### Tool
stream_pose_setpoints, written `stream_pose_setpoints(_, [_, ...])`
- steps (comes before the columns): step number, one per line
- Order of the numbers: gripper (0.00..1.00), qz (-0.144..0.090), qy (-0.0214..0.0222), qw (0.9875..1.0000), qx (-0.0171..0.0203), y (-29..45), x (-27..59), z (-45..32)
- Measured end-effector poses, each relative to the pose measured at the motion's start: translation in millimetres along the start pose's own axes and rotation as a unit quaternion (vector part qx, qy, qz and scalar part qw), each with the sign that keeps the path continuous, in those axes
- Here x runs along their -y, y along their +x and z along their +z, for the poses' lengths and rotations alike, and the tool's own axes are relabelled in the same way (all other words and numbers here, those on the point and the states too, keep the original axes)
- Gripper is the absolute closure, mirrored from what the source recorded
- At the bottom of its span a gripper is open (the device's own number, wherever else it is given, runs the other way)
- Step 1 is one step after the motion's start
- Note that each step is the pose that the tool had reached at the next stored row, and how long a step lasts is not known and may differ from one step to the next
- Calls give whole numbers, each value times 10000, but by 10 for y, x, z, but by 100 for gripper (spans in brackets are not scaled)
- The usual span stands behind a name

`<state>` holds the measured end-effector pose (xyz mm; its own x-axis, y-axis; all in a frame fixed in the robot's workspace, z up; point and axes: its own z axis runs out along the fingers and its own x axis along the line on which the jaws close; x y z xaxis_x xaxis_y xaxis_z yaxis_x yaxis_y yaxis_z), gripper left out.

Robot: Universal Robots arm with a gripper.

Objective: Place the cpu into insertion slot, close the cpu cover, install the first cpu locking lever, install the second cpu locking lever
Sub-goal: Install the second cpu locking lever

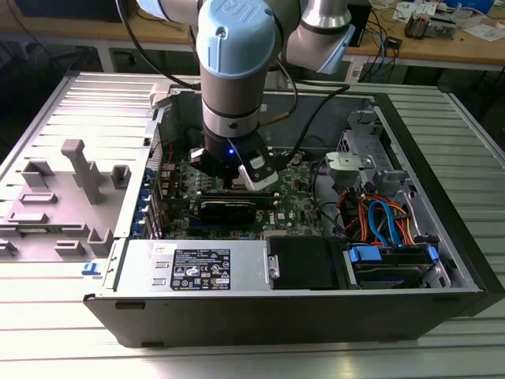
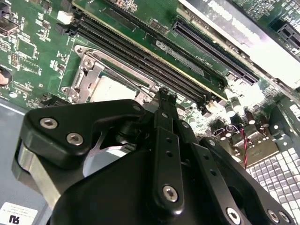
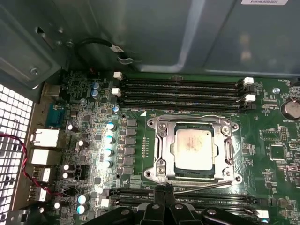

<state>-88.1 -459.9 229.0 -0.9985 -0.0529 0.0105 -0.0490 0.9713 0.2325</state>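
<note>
The cpu (image 3: 194,149) lies flat in the insertion slot (image 3: 234,178), its silvery top showing through the cut-out. The cpu cover (image 3: 161,140) is down around it. A thin wire lever (image 3: 201,187) runs along the socket edge nearest my gripper (image 3: 164,191), whose fingers are together at that lever's end; I cannot tell whether they clamp it. In the second wrist view my gripper (image 2: 166,96) stands beside the cover (image 2: 86,70) and the cpu (image 2: 115,89). In the exterior view the gripper (image 1: 237,180) is low over the motherboard inside the open case.
Long black memory slots (image 3: 183,89) run along the socket's far side, and more lie under the gripper. The case wall (image 3: 140,33) rises behind them. A black card (image 1: 229,209), the power supply (image 1: 197,268) and drive cables (image 1: 387,221) surround the work spot.
</note>
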Motion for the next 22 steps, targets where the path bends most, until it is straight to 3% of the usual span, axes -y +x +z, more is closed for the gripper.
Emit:
stream_pose_setpoints(2, [89,-1,-37,10000,1,0,3,14])
stream_pose_setpoints(4, [89,-3,-126,9999,5,0,8,37])
stream_pose_setpoints(5, [89,-3,-134,9999,6,1,10,46])
stream_pose_setpoints(14, [89,-1,-138,9999,2,26,32,116])
stream_pose_setpoints(22, [89,-3,-180,9998,4,60,47,175])
